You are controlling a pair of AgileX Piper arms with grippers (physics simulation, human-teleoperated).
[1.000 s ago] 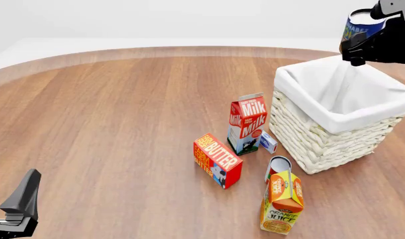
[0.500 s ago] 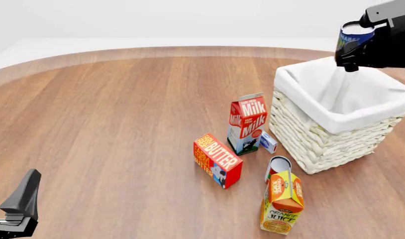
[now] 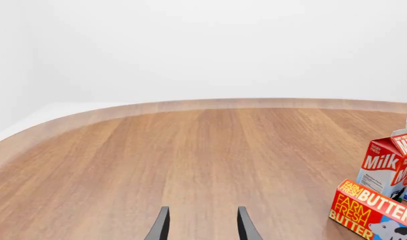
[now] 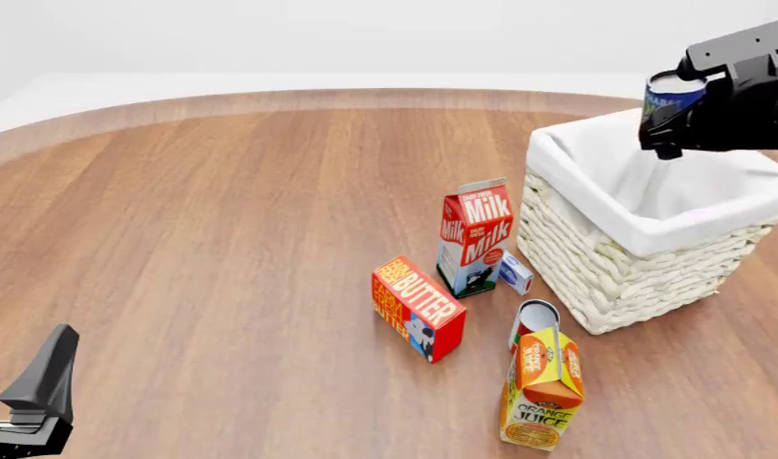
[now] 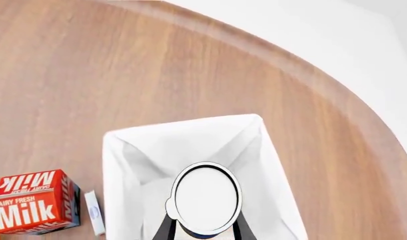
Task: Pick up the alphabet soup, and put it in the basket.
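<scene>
We hold the alphabet soup (image 5: 207, 198) pinched in our right gripper (image 4: 676, 120), directly above the open basket (image 4: 594, 277). Our left gripper (image 3: 200, 225) idles, fingers spread, holding nothing. The danger, as we judge it: the can hangs toward the far rim in the front view, so letting go here could clip the liner and tip it onto the table (image 4: 210, 220).

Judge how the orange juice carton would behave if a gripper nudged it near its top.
The orange juice carton stands tall on a small base, so it would probably tip rather than slide. Falling, it might knock the red can right behind it.
</scene>
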